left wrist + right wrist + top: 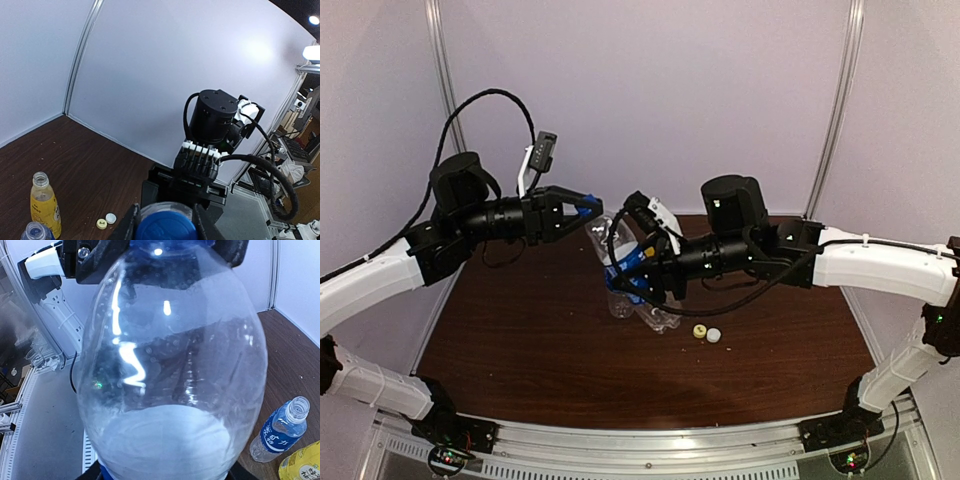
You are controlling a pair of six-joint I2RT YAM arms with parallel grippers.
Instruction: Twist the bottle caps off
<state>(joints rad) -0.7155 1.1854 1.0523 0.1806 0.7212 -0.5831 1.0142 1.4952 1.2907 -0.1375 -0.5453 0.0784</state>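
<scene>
Progress, as I read it from my console, is two caps off and one to go. The yellow cap (700, 331) and the white cap (714, 336) lie loose on the bench (520, 340), touching or nearly so, toward my right arm's side. The yellow bottle (45, 207) and the short bottle (281, 432) both show bare, open necks and sit close together on the bench. What is left is the blue cap (165, 229), which looks seated on the neck of the taller bottle (175, 365). That bottle is up off the bench, slung between the two arms over the middle. My left pincer (585, 212) is clamped on the blue cap, a finger on each side of it. My right pincer (638, 272) has its jaws around the bottle's body, which fills the middle of the right wrist view (handy for seeing the droplets inside, useless for seeing my own fingers). Whether those jaws are pressing the plastic or standing slack around it I cannot tell. Nor can I say how far the thread has been turned. I judge the last unscrewing to be under way but not finished.
</scene>
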